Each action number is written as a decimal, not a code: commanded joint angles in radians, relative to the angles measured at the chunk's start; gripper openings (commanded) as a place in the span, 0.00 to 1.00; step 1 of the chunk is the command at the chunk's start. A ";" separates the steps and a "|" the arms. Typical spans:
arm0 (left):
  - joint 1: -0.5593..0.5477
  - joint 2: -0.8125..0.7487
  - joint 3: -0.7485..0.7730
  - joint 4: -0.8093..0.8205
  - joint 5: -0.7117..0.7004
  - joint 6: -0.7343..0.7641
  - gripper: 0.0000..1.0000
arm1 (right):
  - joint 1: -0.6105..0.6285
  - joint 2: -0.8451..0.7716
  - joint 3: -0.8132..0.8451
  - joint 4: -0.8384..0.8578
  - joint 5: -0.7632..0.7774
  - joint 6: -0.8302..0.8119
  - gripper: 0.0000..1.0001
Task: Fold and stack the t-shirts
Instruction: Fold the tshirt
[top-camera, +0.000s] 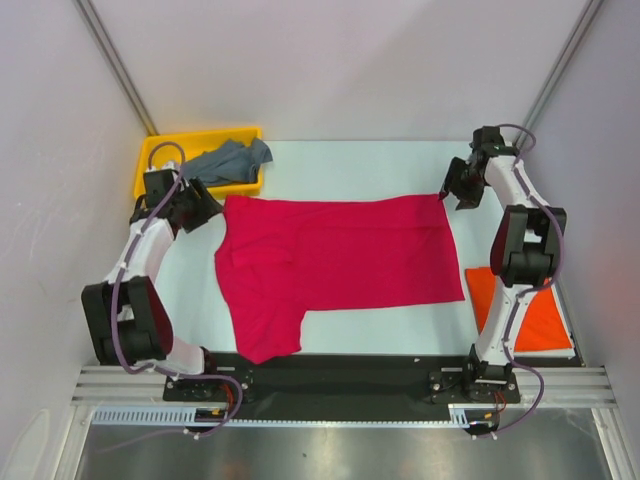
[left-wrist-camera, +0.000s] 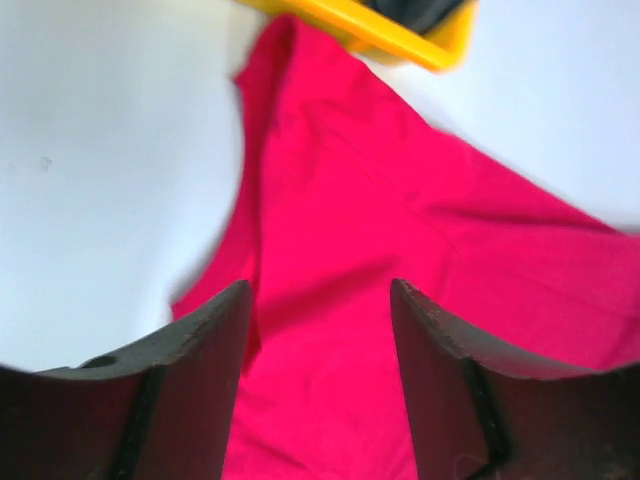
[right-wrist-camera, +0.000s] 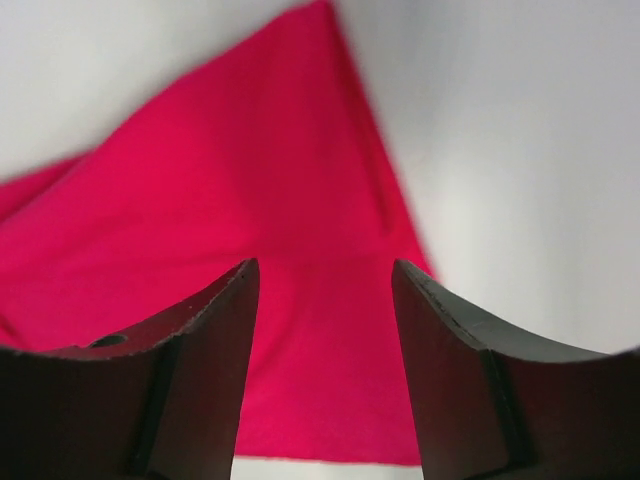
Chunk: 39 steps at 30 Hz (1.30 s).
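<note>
The crimson-pink t-shirt (top-camera: 335, 260) lies spread flat in the middle of the table, one sleeve hanging toward the near edge. My left gripper (top-camera: 205, 212) is open just off the shirt's far left corner; in the left wrist view (left-wrist-camera: 320, 290) the cloth (left-wrist-camera: 400, 250) lies between and beyond the fingers. My right gripper (top-camera: 452, 190) is open at the shirt's far right corner; the right wrist view (right-wrist-camera: 322, 268) shows that corner (right-wrist-camera: 250, 220) beyond the fingers. The grey-blue t-shirt (top-camera: 228, 162) lies crumpled in the yellow tray. The orange-red t-shirt (top-camera: 540, 318) lies folded at the right, partly behind the right arm.
The yellow plastic tray (top-camera: 150, 160) stands at the far left corner; its rim shows in the left wrist view (left-wrist-camera: 400, 35). White walls close the table's back and sides. A black rail (top-camera: 340, 372) runs along the near edge.
</note>
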 joint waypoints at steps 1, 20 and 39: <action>-0.009 -0.047 -0.071 -0.040 0.118 0.047 0.58 | 0.068 -0.146 -0.140 0.124 -0.164 0.046 0.61; -0.595 0.241 0.172 -0.187 -0.174 0.223 0.56 | -0.101 -0.150 -0.360 0.252 -0.438 0.142 0.41; -0.641 0.377 0.226 -0.261 -0.243 0.191 0.43 | -0.129 -0.072 -0.369 0.309 -0.491 0.189 0.43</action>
